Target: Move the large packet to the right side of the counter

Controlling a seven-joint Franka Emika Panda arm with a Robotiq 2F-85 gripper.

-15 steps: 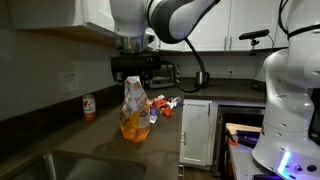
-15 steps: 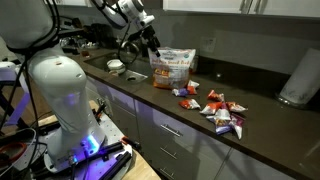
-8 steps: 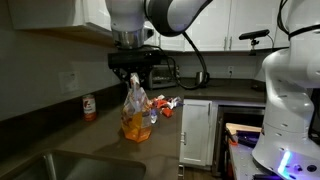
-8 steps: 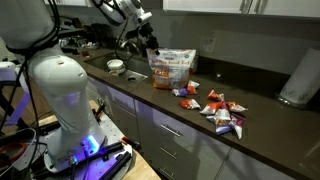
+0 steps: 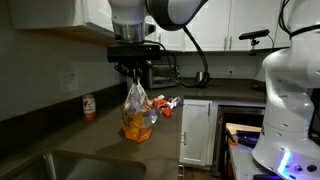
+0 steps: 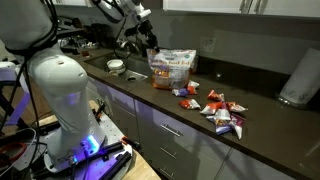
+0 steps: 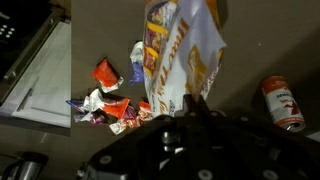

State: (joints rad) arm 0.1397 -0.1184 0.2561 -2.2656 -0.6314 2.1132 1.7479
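**Kitchen bench, packet pinched at its top**

Dark tabletop runs over white cabinets, with a sink at lower left of an exterior view. The large packet stands upright near mid-frame, orange-yellow contents bunched low, base apparently on the tabletop.

- The fingers slant down over it. They look drawn nearly together, with the crinkled top edge of the packet caught between them.
- In the wrist view the packet runs from the top of the frame down into the fingers, its printed face towards the camera.
- Small red-white packets lie just right of it in frame. They sit left of it in the wrist view.
- A red can stands apart, left of the packet, by the wall.
- In an exterior view the packet sits centre frame, the fingers at its upper left edge.
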